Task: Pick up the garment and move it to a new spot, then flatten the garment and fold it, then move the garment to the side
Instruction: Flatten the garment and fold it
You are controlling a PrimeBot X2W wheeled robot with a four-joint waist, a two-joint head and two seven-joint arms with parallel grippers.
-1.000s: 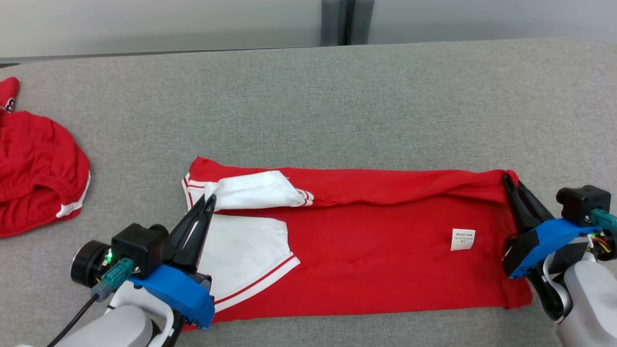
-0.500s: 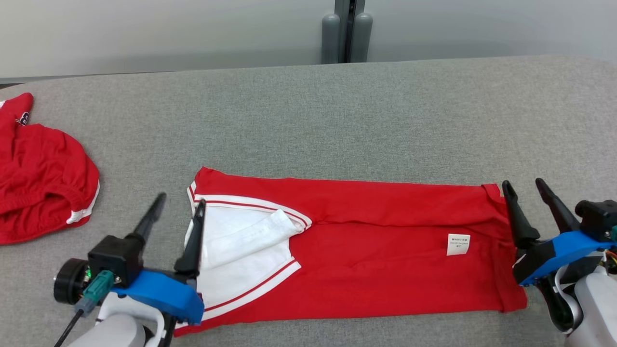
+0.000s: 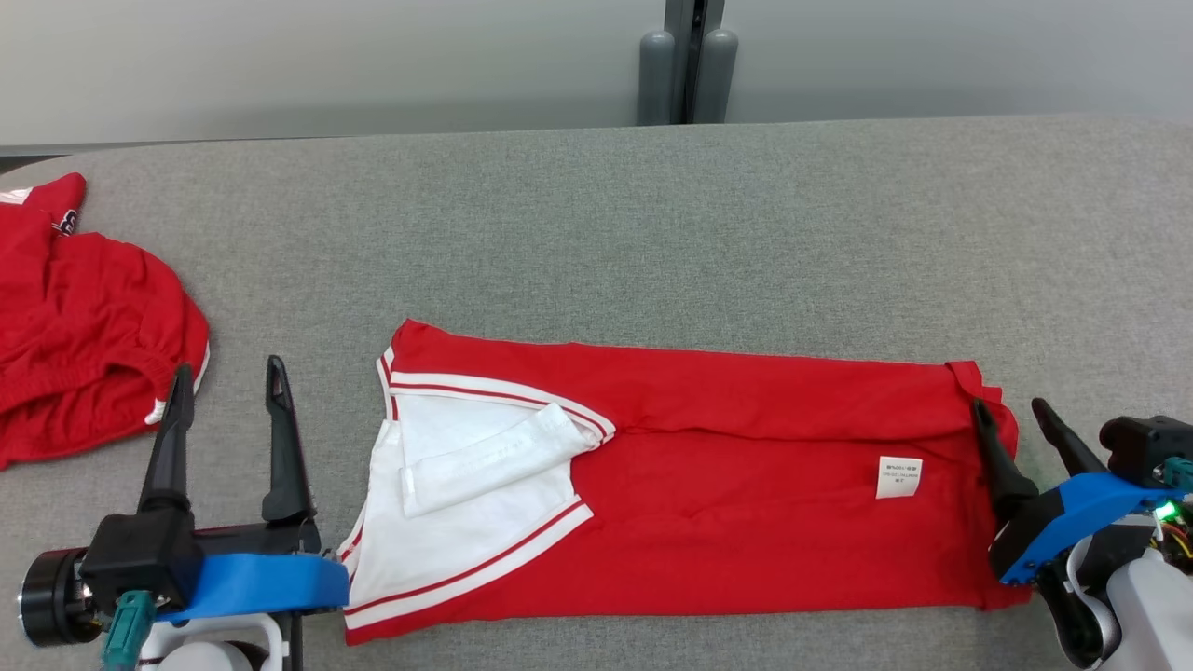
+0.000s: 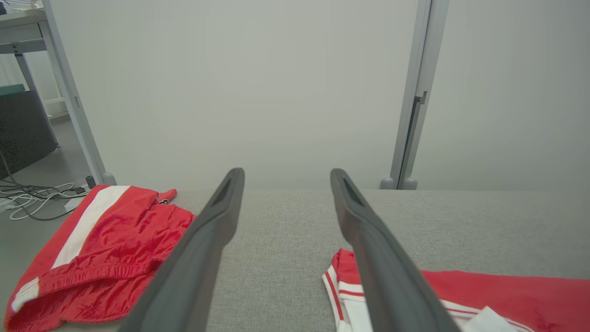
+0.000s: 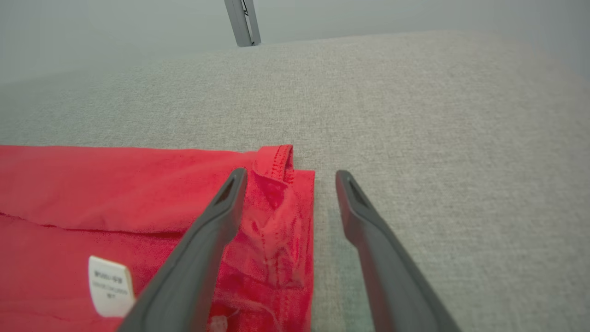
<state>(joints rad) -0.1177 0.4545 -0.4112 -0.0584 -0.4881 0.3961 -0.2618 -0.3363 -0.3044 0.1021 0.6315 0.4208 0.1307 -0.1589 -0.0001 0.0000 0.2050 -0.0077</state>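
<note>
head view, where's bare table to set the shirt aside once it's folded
The widest bare stretch of the grey table is the far band between the red-and-white shirt and the back edge. A narrower gap between the red shorts and the shirt holds the open left gripper. The near edge is crowded.

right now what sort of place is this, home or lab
Most likely a lab or office test space, not a home: a wide grey fabric-covered table, plain partition panels joined by a metal post behind it, and loose cables on the floor by a desk frame.
</note>
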